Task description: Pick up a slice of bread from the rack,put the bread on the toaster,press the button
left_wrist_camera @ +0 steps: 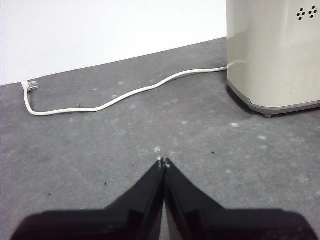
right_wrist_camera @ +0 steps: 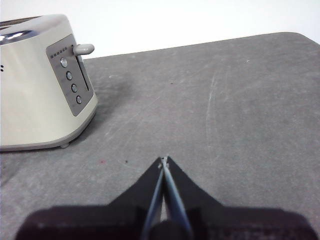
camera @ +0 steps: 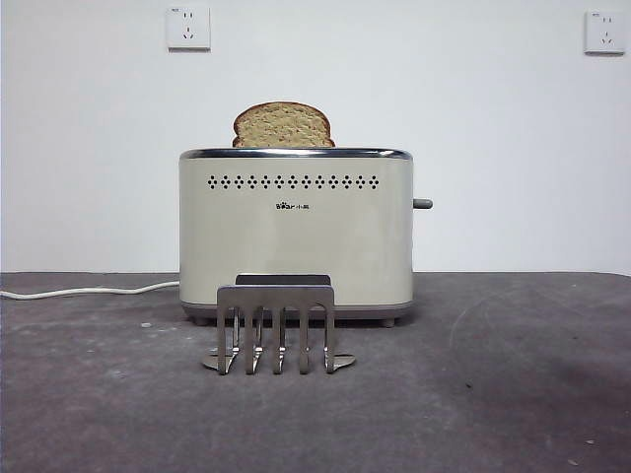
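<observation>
With the slice of bread (camera: 283, 125) already standing in the slot of the toaster (camera: 296, 236), its domed top showing above the chrome rim, and the rack (camera: 276, 325) standing empty on the counter (camera: 513, 394) just in front of the toaster, what seems left of the task is the press. The coming move turns on the toaster's end panel: the grey lever (right_wrist_camera: 83, 49) juts from it near the top, with a column of round buttons (right_wrist_camera: 71, 81) below it, and that end faces the right gripper (right_wrist_camera: 164, 161). The right gripper, its jaws together and holding nothing, hangs over bare counter well apart from the panel, which lies ahead of it and off to one side. The left gripper (left_wrist_camera: 163, 162), jaws likewise together and empty, faces the opposite end, where the white power cord (left_wrist_camera: 130, 93) leaves the toaster. So the right arm is, by my reckoning, the better placed; the lever's travel would be downward along its slot.
</observation>
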